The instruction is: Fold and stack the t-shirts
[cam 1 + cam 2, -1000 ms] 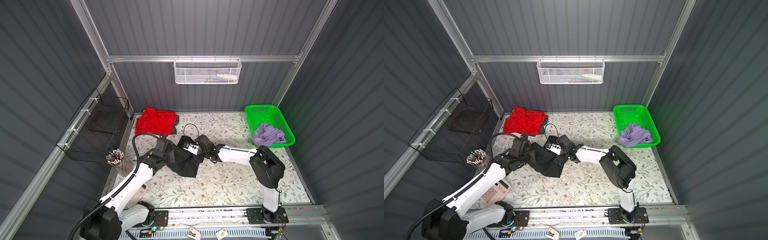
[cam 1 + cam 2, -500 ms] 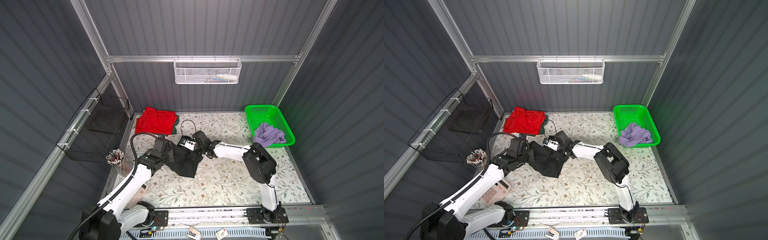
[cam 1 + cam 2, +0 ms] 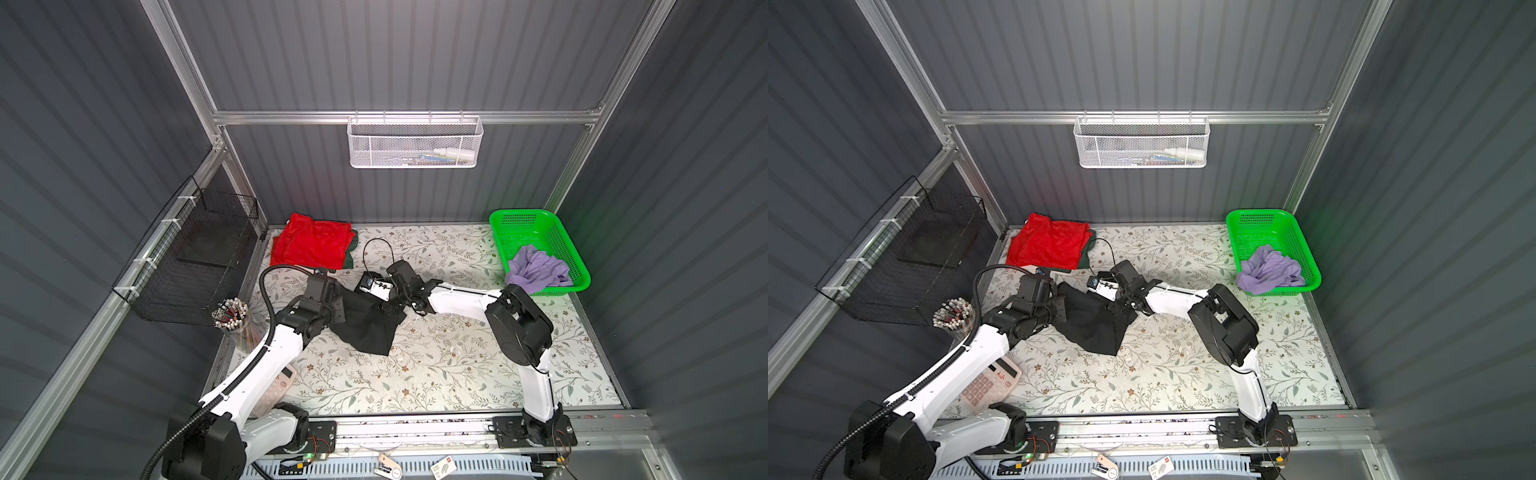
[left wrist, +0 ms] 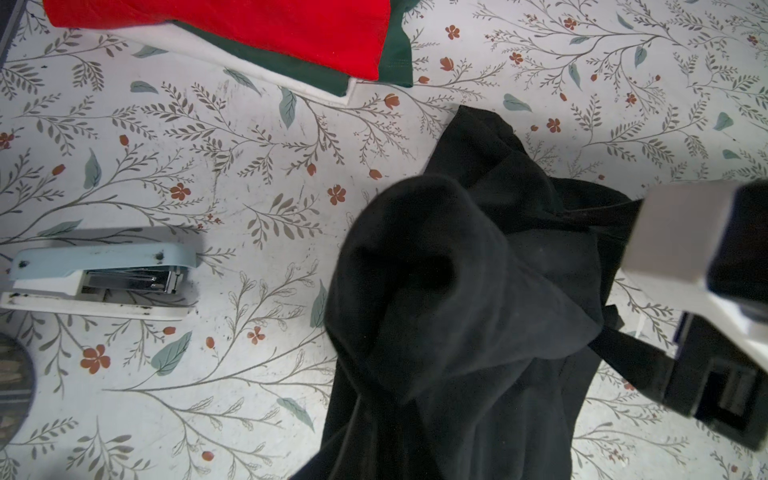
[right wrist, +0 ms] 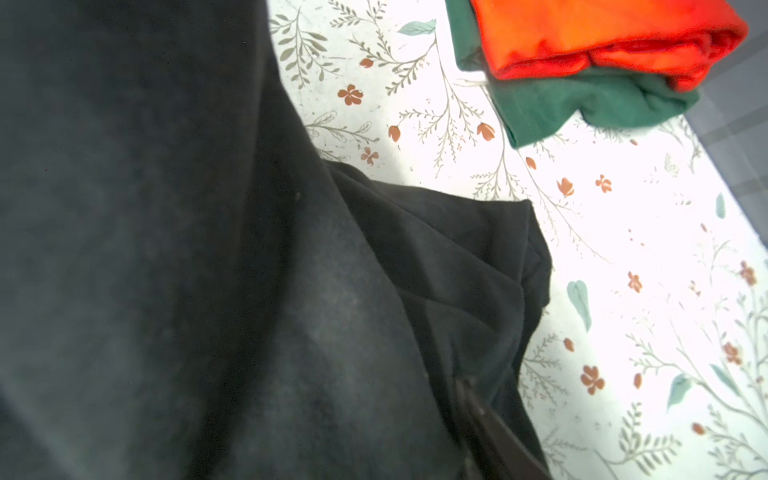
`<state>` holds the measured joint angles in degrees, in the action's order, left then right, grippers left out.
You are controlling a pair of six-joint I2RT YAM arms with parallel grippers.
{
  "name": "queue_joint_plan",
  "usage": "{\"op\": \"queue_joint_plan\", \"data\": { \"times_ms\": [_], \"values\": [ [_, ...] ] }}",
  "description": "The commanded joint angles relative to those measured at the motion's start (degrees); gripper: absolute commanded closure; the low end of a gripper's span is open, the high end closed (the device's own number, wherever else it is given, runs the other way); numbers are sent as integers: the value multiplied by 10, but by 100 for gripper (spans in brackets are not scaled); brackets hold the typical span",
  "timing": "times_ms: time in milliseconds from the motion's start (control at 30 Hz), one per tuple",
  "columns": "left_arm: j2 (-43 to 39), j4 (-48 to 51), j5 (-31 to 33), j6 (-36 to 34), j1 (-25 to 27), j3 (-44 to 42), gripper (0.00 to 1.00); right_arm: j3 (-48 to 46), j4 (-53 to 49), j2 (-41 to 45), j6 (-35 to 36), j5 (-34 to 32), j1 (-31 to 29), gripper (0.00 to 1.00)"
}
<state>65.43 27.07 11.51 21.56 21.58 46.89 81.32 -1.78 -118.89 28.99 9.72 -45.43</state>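
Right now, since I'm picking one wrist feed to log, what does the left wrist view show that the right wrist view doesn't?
Left wrist only: a pale blue plastic stapler and the white-and-black right arm. Right wrist only: a grey wall strip. Both: the crumpled black cloth t-shirt, the folded red cloth t-shirt on the dark green cloth t-shirt, the floral table cover.

Mid-frame a crumpled black shirt (image 3: 1096,326) lies on the mat (image 3: 1163,374), left gripper (image 3: 1061,308) clamped on its left edge, right gripper (image 3: 1120,305) at its upper right. Upper left, a red shirt (image 3: 1048,245) tops a green shirt (image 3: 1087,254); at right, a lavender shirt (image 3: 1268,270) sits in a basket (image 3: 1256,214).
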Motion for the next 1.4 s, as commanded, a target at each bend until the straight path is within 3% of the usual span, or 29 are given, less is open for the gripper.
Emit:
{"op": "queue_joint_plan", "data": {
  "times_ms": [0, 233, 467, 900, 1033, 1167, 1367],
  "values": [
    [5, -13, -9, -13, -11, 13, 100, 20, -9, -8, 5, 8, 1, 46],
    [7, -22, -12, -17, -22, 9, 100, 58, -67, -24, -6, 45, 0, 61],
    [5, -31, -18, -22, -27, 11, 100, 49, -85, 2, -34, 43, -3, 100],
    [-9, -21, -69, -18, -27, 12, 100, -57, -136, 163, -148, 73, -14, 100],
    [-27, -51, -94, -15, -27, -12, 100, -73, -195, 209, -178, 112, -29, 100],
    [-14, -51, -108, -19, -27, -4, 100, -110, -202, 261, -213, 108, -53, 100],
    [-2, -71, -120, -18, -27, -2, 100, -124, -216, 285, -261, 159, -78, 100]
  ]
}}
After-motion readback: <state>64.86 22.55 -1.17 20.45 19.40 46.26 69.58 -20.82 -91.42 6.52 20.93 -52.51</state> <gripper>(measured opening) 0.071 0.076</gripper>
